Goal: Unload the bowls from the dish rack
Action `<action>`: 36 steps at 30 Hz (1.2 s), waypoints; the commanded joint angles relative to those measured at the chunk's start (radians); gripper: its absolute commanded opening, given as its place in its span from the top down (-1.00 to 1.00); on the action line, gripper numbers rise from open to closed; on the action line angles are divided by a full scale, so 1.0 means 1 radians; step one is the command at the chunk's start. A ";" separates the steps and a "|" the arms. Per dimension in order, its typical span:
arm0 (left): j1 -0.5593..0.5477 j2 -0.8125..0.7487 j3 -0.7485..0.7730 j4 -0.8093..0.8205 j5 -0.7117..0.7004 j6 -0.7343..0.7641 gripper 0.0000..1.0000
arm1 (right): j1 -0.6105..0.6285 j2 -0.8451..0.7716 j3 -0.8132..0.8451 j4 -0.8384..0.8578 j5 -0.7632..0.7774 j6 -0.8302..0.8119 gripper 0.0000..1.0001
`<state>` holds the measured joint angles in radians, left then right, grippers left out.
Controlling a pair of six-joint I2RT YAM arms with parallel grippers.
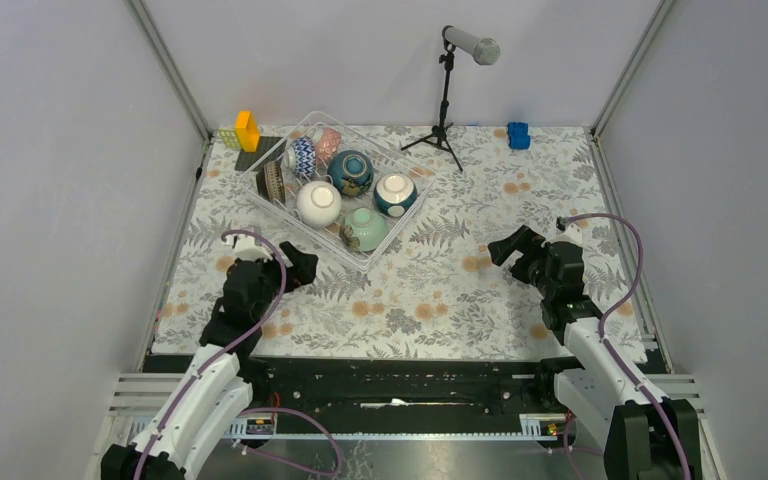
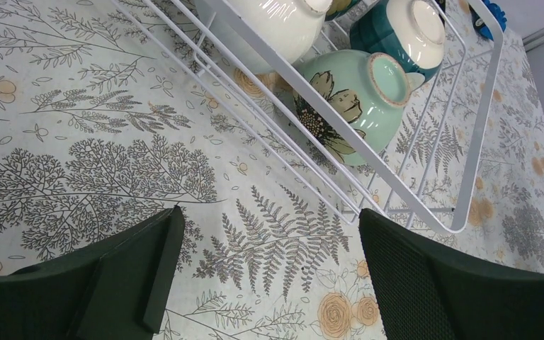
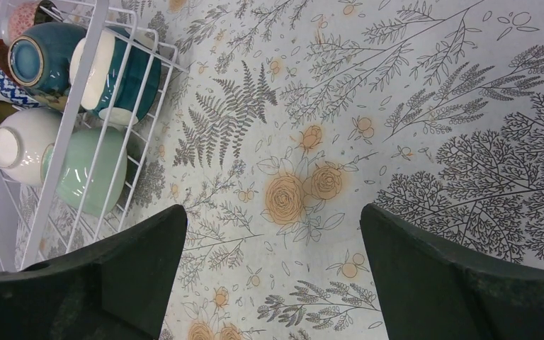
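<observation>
Since all the bowls [image 1: 350, 172] sit in the dish rack [image 2: 482, 127] at the table's [image 1: 440, 300] far left, while the left hand [image 1: 298, 266] and right hand [image 1: 508, 245] both hang open and empty, the left looks better placed; the white bowl [image 1: 365, 229] lies nearest it. That bowl is upside down; I would pinch its rim, then lift clear of the wires.
</observation>
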<state>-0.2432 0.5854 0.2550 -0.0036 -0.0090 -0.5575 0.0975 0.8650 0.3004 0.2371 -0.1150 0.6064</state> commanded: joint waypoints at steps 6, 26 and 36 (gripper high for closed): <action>-0.001 0.019 -0.001 0.065 0.027 0.008 -0.98 | 0.001 -0.004 0.011 0.028 0.009 -0.011 -0.99; -0.001 0.296 0.402 -0.206 -0.206 -0.127 -0.97 | 0.001 0.021 0.007 0.057 -0.045 -0.018 -0.99; -0.001 0.518 0.596 -0.180 -0.218 -0.038 -0.97 | 0.004 0.074 0.107 0.047 -0.209 -0.022 -0.99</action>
<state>-0.2432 1.0634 0.7639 -0.2031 -0.1902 -0.6445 0.0975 0.9260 0.3191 0.2584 -0.2291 0.5995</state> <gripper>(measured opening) 0.987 0.994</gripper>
